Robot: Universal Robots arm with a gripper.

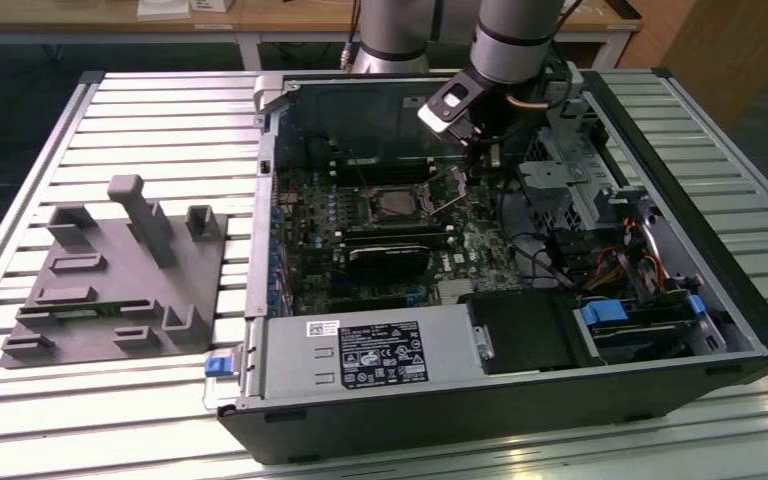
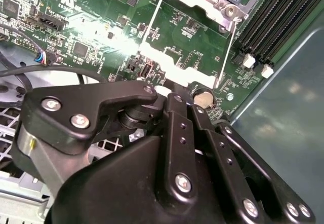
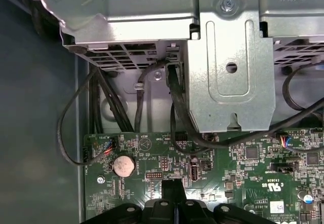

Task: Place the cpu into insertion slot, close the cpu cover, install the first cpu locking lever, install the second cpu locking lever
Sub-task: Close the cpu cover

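Observation:
In the exterior view the insertion slot sits mid-board, a dark square inside a shiny silver rim. The cpu is seated in the slot. My gripper hangs just to the exterior view's right of the slot, low over the board. One thin wire locking lever slants up from the slot toward it. The second wrist view has the silver cpu cover plate and two wire levers running toward my gripper. Its fingers are shut, with nothing seen between them. They hover near a coin battery.
Long black memory slots run beside the socket. A metal drive cage and black cables crowd the case on the exterior view's right. A black expansion card lies in front of the socket. A grey fixture block stands outside the case.

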